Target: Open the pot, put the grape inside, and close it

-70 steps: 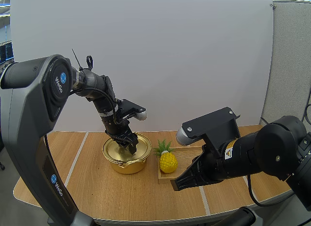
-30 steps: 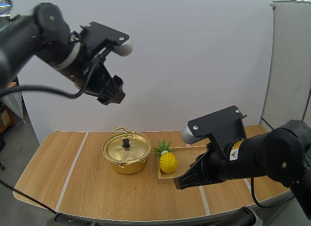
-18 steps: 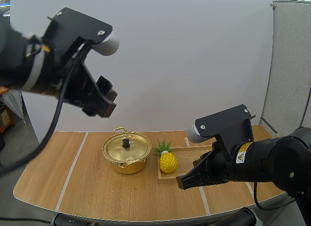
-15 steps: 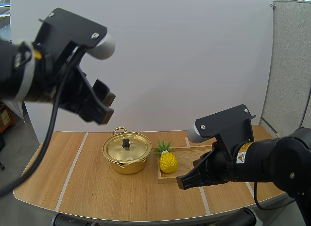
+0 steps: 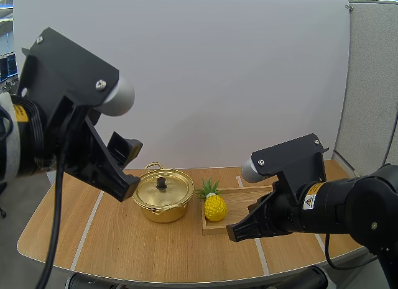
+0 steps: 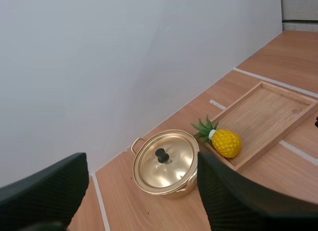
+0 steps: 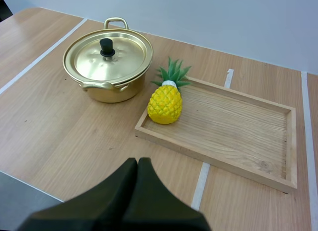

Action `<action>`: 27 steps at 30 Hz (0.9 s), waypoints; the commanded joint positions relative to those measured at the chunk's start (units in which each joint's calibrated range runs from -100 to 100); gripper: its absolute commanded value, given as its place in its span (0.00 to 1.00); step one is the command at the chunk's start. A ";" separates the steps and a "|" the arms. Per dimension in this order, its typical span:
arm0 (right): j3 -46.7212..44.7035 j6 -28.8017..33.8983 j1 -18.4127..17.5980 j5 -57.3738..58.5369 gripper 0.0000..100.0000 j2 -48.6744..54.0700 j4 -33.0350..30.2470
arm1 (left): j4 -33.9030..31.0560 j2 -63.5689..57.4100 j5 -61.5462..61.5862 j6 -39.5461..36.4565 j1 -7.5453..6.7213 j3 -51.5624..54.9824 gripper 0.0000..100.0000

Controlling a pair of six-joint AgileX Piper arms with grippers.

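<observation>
A gold pot [image 5: 163, 196] stands on the wooden table with its lid on, black knob [image 5: 161, 183] up; it shows too in the left wrist view [image 6: 164, 161] and the right wrist view [image 7: 108, 57]. My left gripper [image 5: 126, 169] hangs high above the table, left of the pot and far from it, open; its fingers [image 6: 47, 189] stand wide apart with nothing between them. My right gripper [image 5: 231, 232] hovers over the table's front, near the tray's front corner, shut as one dark wedge [image 7: 138, 164] on nothing. I see no grapes.
A yellow toy pineapple [image 5: 215, 206] [image 7: 164, 104] [image 6: 224, 142] lies in the end of a shallow wooden tray [image 5: 244, 191] [image 7: 238, 126] nearest the pot. The tray lies right of the pot. Bare tabletop [image 5: 112, 239] spreads to the left and front.
My left gripper has left the pot's lid, risen and drawn back toward the camera, open. The lid stays on the pot. My right arm has shifted only slightly.
</observation>
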State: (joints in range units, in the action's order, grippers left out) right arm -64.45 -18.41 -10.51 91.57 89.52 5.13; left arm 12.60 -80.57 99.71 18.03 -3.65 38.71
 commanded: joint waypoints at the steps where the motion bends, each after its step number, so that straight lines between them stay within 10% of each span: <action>1: 0.08 -0.17 0.36 -0.04 0.00 0.62 0.17 | 0.38 -0.20 0.29 -0.70 -0.19 4.12 1.00; 9: 0.08 -0.17 0.79 -0.04 0.00 0.62 0.17 | 1.37 -0.20 0.29 -0.70 -0.19 12.49 0.96; 19: 0.08 -0.17 0.80 0.14 0.00 0.62 0.17 | 3.79 -0.33 0.29 -0.70 -0.19 13.23 0.00; 27: 0.08 -0.17 1.67 0.12 0.00 4.69 0.17 | 4.15 -5.60 0.29 -0.78 -0.19 15.33 0.00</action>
State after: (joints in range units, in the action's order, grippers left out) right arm -64.45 -18.41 -9.25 91.77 92.59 5.23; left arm 15.19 -84.43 99.83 17.51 -3.65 52.68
